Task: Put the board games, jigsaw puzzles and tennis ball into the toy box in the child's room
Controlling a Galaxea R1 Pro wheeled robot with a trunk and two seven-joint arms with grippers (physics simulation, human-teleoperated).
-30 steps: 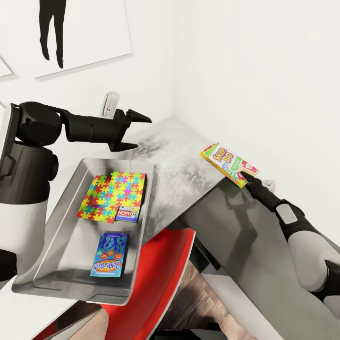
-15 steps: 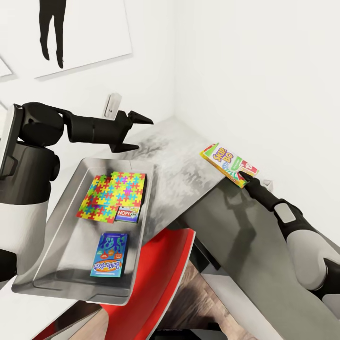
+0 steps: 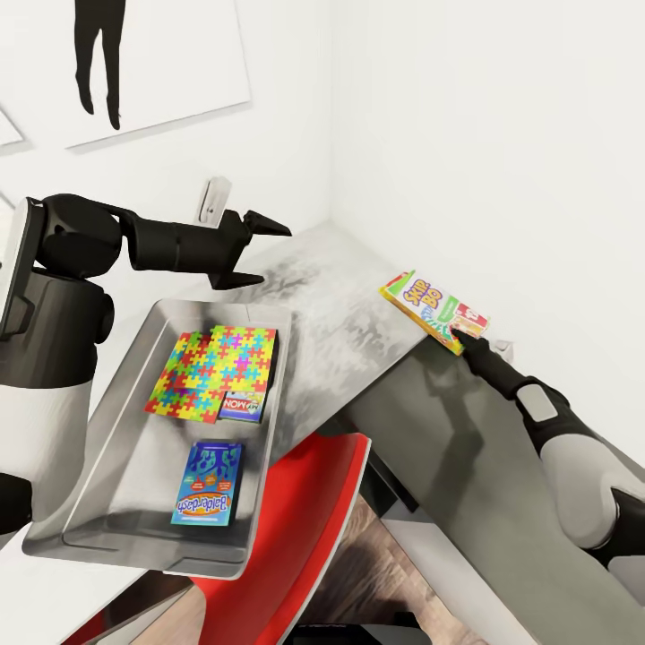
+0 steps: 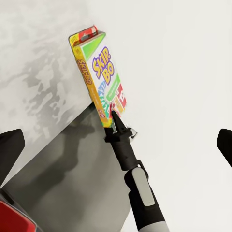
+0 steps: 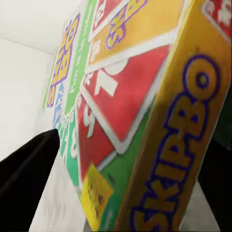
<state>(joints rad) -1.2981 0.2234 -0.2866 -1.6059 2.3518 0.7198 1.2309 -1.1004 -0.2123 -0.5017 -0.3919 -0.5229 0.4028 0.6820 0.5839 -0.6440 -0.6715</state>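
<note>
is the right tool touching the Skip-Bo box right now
Touching. In the left wrist view, the right tool meets the lower end of the Skip-Bo box with no gap; the right wrist view shows a finger against the box.

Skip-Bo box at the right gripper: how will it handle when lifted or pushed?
The Skip-Bo box looks like a thin, flat-faced carton, so probably stiff and light. The right gripper pinches it by one short end, so it may pivot or sag in the grip. Its printed faces look smooth, so it could slip. Flat sides mean it should slide on the table, not roll.
</note>
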